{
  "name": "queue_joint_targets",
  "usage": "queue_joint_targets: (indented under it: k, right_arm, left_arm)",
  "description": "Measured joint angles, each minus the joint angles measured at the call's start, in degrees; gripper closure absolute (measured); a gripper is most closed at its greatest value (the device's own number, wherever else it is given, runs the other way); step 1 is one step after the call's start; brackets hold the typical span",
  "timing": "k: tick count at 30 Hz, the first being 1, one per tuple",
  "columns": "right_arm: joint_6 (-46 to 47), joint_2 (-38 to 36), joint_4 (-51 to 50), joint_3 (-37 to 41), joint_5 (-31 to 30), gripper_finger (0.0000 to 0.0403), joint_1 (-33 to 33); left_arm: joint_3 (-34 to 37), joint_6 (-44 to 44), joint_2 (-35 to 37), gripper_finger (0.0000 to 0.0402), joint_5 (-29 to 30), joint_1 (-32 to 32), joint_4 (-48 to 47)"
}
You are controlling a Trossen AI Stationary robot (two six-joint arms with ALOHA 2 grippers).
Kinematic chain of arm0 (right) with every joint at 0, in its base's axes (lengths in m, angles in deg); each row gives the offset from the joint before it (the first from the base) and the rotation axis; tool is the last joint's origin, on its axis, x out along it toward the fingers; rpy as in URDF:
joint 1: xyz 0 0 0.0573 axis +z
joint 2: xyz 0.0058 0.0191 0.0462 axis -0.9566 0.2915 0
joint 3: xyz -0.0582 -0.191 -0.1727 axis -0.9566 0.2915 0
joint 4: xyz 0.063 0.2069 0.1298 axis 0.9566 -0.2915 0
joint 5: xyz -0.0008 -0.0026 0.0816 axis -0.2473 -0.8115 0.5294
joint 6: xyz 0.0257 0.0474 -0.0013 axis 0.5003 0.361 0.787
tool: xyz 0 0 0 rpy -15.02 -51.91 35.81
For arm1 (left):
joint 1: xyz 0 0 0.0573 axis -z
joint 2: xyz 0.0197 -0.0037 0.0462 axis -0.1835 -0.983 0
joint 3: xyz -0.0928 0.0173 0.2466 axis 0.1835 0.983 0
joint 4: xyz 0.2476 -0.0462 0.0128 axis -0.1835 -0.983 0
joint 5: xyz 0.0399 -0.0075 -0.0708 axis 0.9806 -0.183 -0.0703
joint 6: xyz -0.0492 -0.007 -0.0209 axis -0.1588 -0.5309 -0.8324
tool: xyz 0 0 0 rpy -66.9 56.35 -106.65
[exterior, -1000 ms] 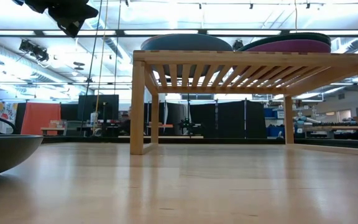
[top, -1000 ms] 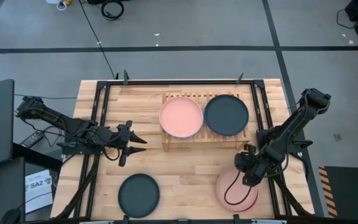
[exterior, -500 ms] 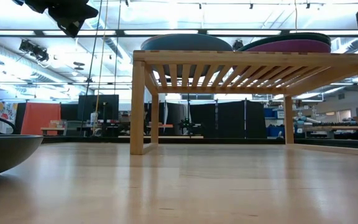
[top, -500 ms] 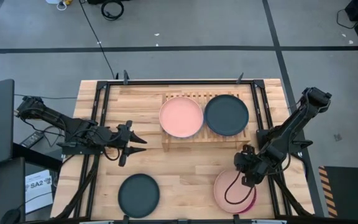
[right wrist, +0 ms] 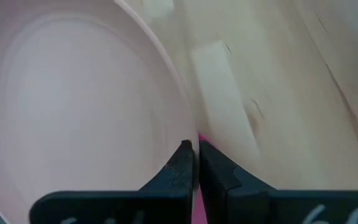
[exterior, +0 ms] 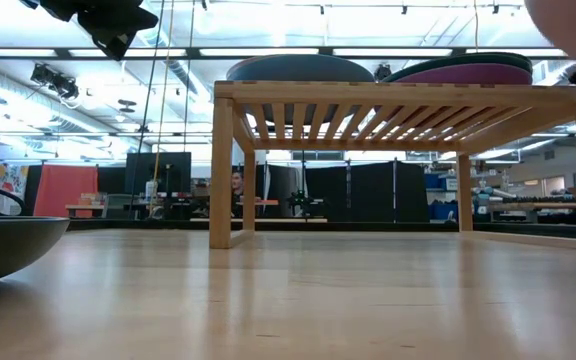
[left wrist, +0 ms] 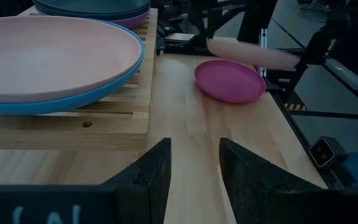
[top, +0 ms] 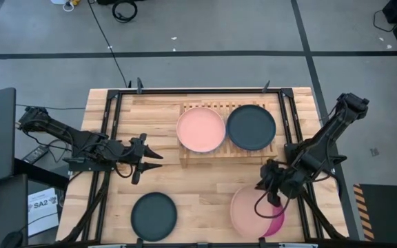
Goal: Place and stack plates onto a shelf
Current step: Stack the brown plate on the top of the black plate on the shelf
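Right gripper jaws clamp salmon plate rim — hiding most of magenta plate | left gripper jaws open

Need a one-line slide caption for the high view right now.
Right gripper lifts a salmon plate off the magenta plate; left gripper waits open beside the shelf.

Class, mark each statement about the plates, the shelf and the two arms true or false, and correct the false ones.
1. The right gripper holds a salmon pink plate by its rim. True.
2. A magenta plate lies on the table under the lifted one. True.
3. The left gripper grips a plate. False: its jaws are open and empty.
4. The shelf is bare. False: plates lie on it.
5. A dark plate lies on the table. True.
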Motion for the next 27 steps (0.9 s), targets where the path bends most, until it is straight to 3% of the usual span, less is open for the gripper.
queue_joint_targets:
  k: [10, 19, 27]
  right_arm:
    - [-5.2, -2.2, 11.5, 0.0, -6.1, 0.0386, -0.3]
    - [-20.9, -2.1, 27.8, 0.0, -11.4, 0.0386, -4.5]
    - [-41.4, -2.1, 41.2, 0.0, -15.6, 0.0386, -9.1]
  left_arm:
    - [0.0, 0.0, 0.0, 0.0260, 0.0, 0.0, 0.0]
    - [0.0, -2.9, 0.0, 0.0260, 0.0, 0.0, 1.7]
    - [0.0, -4.9, 0.0, 0.0260, 0.0, 0.0, 2.0]
